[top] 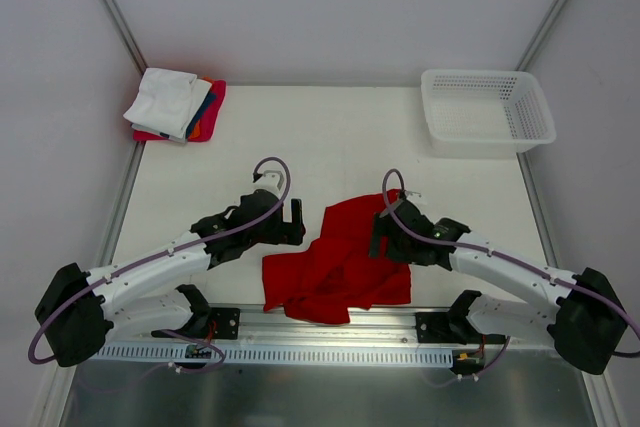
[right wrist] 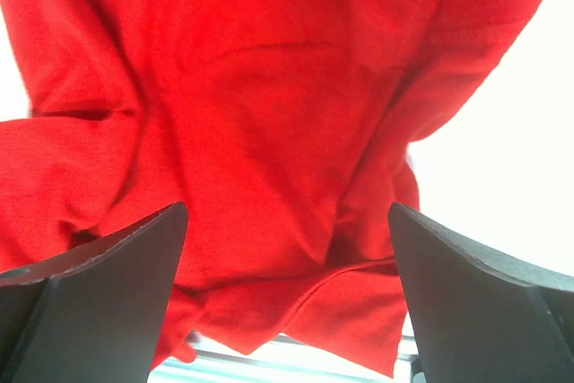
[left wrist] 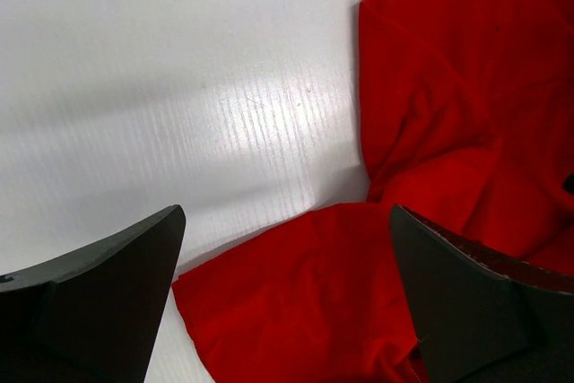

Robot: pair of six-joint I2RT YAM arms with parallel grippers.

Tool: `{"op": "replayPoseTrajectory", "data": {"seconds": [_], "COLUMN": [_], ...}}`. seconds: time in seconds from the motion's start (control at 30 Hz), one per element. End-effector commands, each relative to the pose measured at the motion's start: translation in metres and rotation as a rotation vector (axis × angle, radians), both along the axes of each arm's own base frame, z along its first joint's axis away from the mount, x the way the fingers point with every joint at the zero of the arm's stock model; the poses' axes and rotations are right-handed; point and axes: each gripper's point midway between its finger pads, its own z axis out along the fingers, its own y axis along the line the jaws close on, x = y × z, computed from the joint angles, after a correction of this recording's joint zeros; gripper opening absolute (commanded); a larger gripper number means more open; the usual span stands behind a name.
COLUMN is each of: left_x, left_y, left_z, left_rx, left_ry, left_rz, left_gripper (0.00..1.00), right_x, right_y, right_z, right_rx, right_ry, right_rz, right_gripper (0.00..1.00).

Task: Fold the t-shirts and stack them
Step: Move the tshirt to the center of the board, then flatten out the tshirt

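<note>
A bright red t-shirt [top: 340,262] lies crumpled on the white table near the front edge, between the two arms. My left gripper [top: 298,223] stands open just left of the shirt; in the left wrist view its jaws [left wrist: 287,213] hang spread over a corner of the red cloth [left wrist: 314,302], holding nothing. My right gripper [top: 377,234] is open above the shirt's right side, with red cloth [right wrist: 269,105] filling the right wrist view between the spread fingers [right wrist: 287,208]. A stack of folded t-shirts [top: 175,103], white on top with blue, orange and pink-red edges showing, sits at the far left corner.
A white mesh basket [top: 487,112] stands at the far right corner of the table. The metal rail [top: 330,352] with both arm bases runs along the near edge, and the shirt's lower hem reaches it. Walls close in the table on three sides.
</note>
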Motion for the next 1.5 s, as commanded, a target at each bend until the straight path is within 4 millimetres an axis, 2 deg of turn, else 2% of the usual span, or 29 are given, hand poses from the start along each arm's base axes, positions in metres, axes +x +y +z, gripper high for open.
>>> {"op": "replayPoseTrajectory", "data": {"seconds": [0.0, 0.23, 0.33, 0.5, 0.67, 0.7, 0.73, 0.77, 0.8, 0.9, 1.0, 1.03, 1.13, 1.17, 1.23, 1.27, 1.33, 1.37, 1.4, 1.43, 1.47], "left_x": [0.0, -0.001, -0.001, -0.001, -0.002, -0.002, -0.003, -0.002, -0.003, -0.004, -0.003, -0.003, -0.002, -0.001, -0.001, 0.0, -0.003, -0.003, -0.003, -0.007, -0.008], "left_y": [-0.003, 0.003, 0.003, 0.002, 0.002, 0.003, 0.004, 0.004, 0.006, 0.007, 0.004, 0.002, -0.001, -0.005, -0.009, -0.013, -0.02, -0.023, -0.024, -0.028, -0.029], "left_z": [0.001, -0.001, -0.003, -0.004, -0.006, -0.007, -0.008, -0.007, -0.009, -0.011, -0.013, -0.012, -0.013, -0.011, -0.01, -0.008, -0.008, -0.007, -0.006, -0.005, -0.003], "left_rx": [-0.015, -0.01, -0.008, -0.011, -0.012, -0.01, -0.009, -0.011, -0.006, -0.009, -0.013, -0.019, -0.027, -0.036, -0.047, -0.056, -0.059, -0.062, -0.055, -0.056, -0.055], "left_ry": [-0.012, -0.023, -0.019, -0.019, -0.015, -0.014, -0.016, -0.022, -0.021, -0.021, -0.015, -0.014, -0.006, -0.01, -0.007, -0.011, -0.011, -0.018, -0.028, -0.036, -0.047], "left_rz": [0.014, 0.027, 0.028, 0.03, 0.026, 0.026, 0.024, 0.028, 0.028, 0.031, 0.027, 0.027, 0.023, 0.019, 0.012, 0.009, -0.005, -0.011, -0.012, -0.029, -0.038], "left_gripper": [0.99, 0.99, 0.99, 0.99, 0.99, 0.99, 0.99, 0.99, 0.99, 0.99, 0.99, 0.99, 0.99, 0.99, 0.99, 0.99, 0.99, 0.99, 0.99, 0.99, 0.99], "right_x": [-0.003, -0.006, -0.007, 0.001, 0.0, -0.001, -0.002, -0.003, -0.003, -0.005, -0.001, 0.0, 0.014, 0.024, 0.035, 0.046, 0.057, 0.059, 0.068, 0.07, 0.072], "right_y": [-0.006, 0.009, 0.014, 0.025, 0.031, 0.031, 0.031, 0.03, 0.029, 0.028, 0.028, 0.029, 0.039, 0.045, 0.053, 0.061, 0.07, 0.072, 0.084, 0.088, 0.09], "right_z": [-0.006, -0.024, -0.022, -0.007, -0.012, -0.015, -0.018, -0.02, -0.021, -0.026, -0.019, -0.012, 0.03, 0.057, 0.085, 0.122, 0.16, 0.17, 0.218, 0.237, 0.246], "right_rx": [-0.007, 0.043, 0.032, 0.027, 0.014, 0.008, 0.004, 0.0, -0.001, -0.011, -0.038, -0.046, -0.053, -0.053, -0.057, -0.051, -0.045, -0.083, -0.016, -0.002, -0.016], "right_ry": [-0.005, 0.031, 0.031, 0.002, 0.018, 0.021, 0.023, 0.023, 0.022, 0.029, 0.024, 0.012, -0.06, -0.105, -0.15, -0.209, -0.259, -0.258, -0.342, -0.37, -0.368], "right_rz": [-0.021, -0.009, 0.007, 0.027, 0.043, 0.045, 0.049, 0.05, 0.049, 0.062, 0.078, 0.1, 0.132, 0.157, 0.188, 0.217, 0.249, 0.296, 0.301, 0.314, 0.332], "right_gripper": [0.99, 1.0, 0.99, 1.0, 0.98, 0.95, 0.74, 0.49, 0.01, 0.01, 0.0, 0.0, 0.0, 0.01, 0.0, 0.0, 0.01, 0.0, 0.0, 0.0, 0.0]}}
